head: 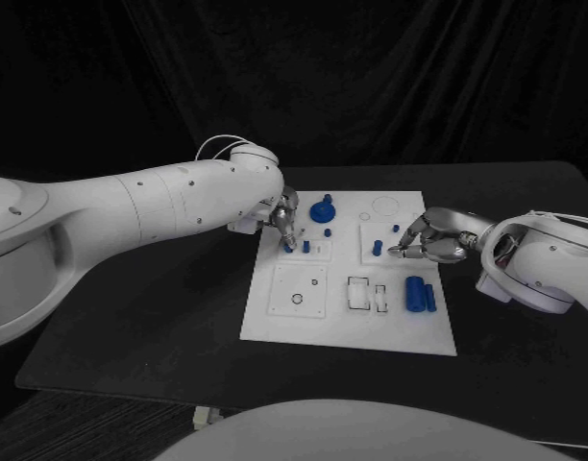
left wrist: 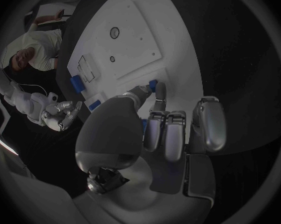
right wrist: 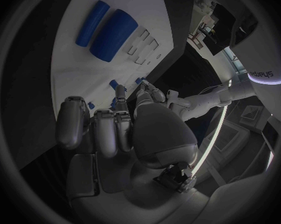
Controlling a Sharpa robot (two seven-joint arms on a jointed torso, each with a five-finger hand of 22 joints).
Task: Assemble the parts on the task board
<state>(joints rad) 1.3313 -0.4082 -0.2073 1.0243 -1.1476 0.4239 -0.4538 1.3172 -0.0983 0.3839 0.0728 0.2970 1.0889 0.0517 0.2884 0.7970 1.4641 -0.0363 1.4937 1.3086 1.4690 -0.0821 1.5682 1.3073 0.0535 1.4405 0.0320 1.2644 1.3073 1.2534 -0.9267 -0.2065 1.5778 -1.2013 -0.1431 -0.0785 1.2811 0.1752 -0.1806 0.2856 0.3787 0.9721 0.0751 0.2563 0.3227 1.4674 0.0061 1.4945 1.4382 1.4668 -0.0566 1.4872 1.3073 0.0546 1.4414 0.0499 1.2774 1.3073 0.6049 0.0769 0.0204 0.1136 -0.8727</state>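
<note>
Now left hand (head: 283,219) pinches small blue peg (left wrist: 154,86) over white rectangular task board (head: 378,331), upper-left part. Right hand (head: 426,240) is beside another small blue peg (right wrist: 113,82) at board's right side.

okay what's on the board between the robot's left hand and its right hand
In the head view, between the left hand and right hand lies white task board, bearing a blue knob-shaped part and a small upright blue peg.

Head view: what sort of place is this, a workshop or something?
Likely a robot test lab: a black table against dark curtains, a white task board with small blue parts, and the left hand and right hand working over it.
</note>
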